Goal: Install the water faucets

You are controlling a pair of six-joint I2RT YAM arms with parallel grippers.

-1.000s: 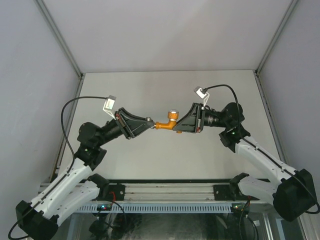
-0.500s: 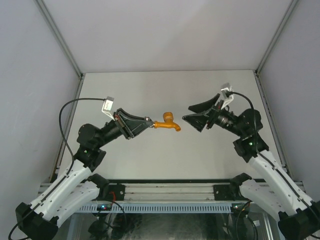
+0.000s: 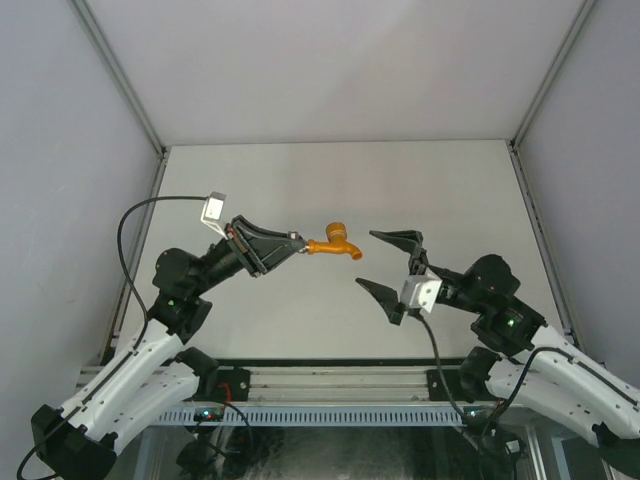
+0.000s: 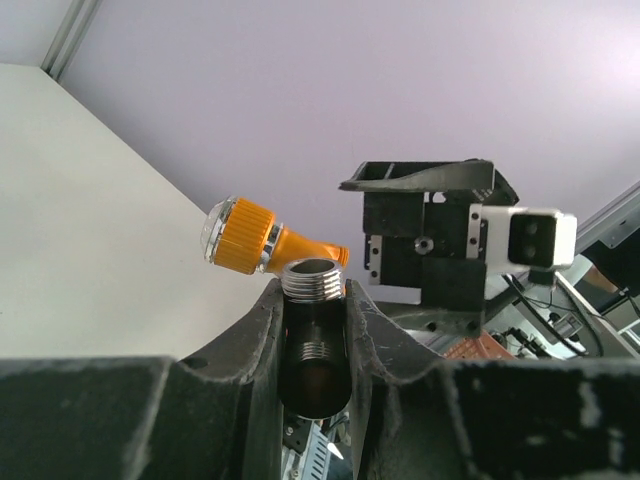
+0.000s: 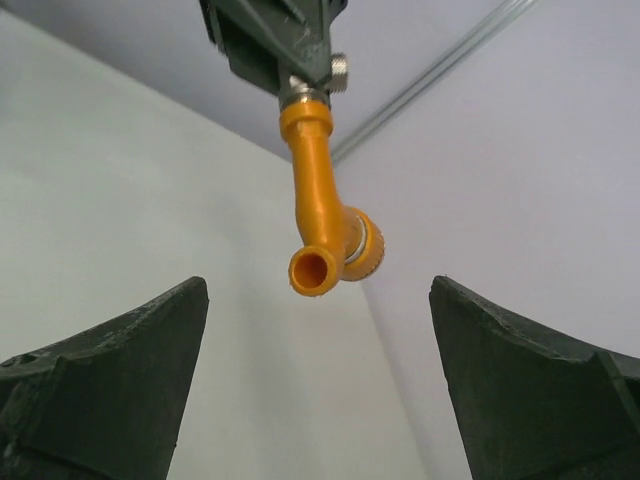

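**1. Left arm: hold**
- Left gripper (image 3: 299, 242): jaws together, clamped on the grey threaded fitting (image 4: 313, 288).
- The fitting lies lengthwise in the jaw gap, with one threaded end toward the wrist cam.
- The tap (image 3: 336, 244) projects from the fitting's far end. It hangs in the air above the surface (image 3: 300, 180), roughly midway betw. the two arms, and touches nothing else.

**2. Reason for hold (judgement)**
- Clamping the fitting, not the tap, leaves the orange body free to turn, so the left arm serves as a vice.
- The tap appears seated in the fitting. How far it is screwed home can't be told.

**3. Right arm: stand-off**
- Right gripper (image 3: 366, 258): jaws wide apart and empty, near the tap but clear of it.
- Right wrist view: the spout mouth (image 5: 311, 270) faces the cam, approx. centred betw. the two fingers (image 5: 110, 380). The knob (image 5: 366, 248) sits just behind and to one side.
- Judgement: this alignment suits a fresh grip on the spout for a tightening turn.

**4. Containers**
- No tray, bin or box shows in any view, so there are no contents to report.
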